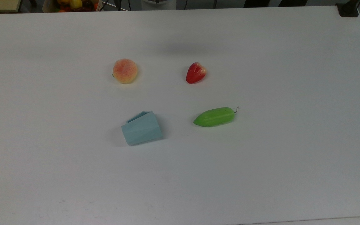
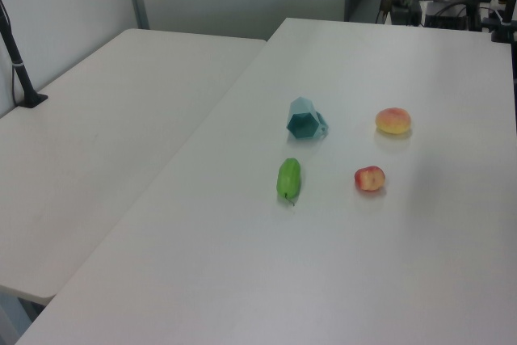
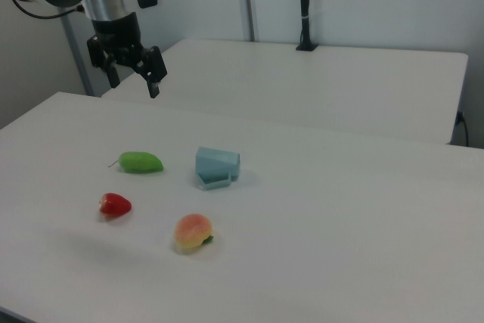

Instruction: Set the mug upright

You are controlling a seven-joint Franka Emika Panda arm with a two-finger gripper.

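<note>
The pale blue faceted mug lies on its side near the middle of the white table, its thin handle flat against the tabletop. In the left view the mug shows one faceted end toward the camera. In the right view the mug rests beside the green fruit. My gripper hangs high above the table at the right view's upper left, far from the mug, open with nothing between its fingers.
A peach, a red strawberry and a green cucumber-like fruit lie around the mug. A second white table adjoins on the left view's left. A black post stands behind.
</note>
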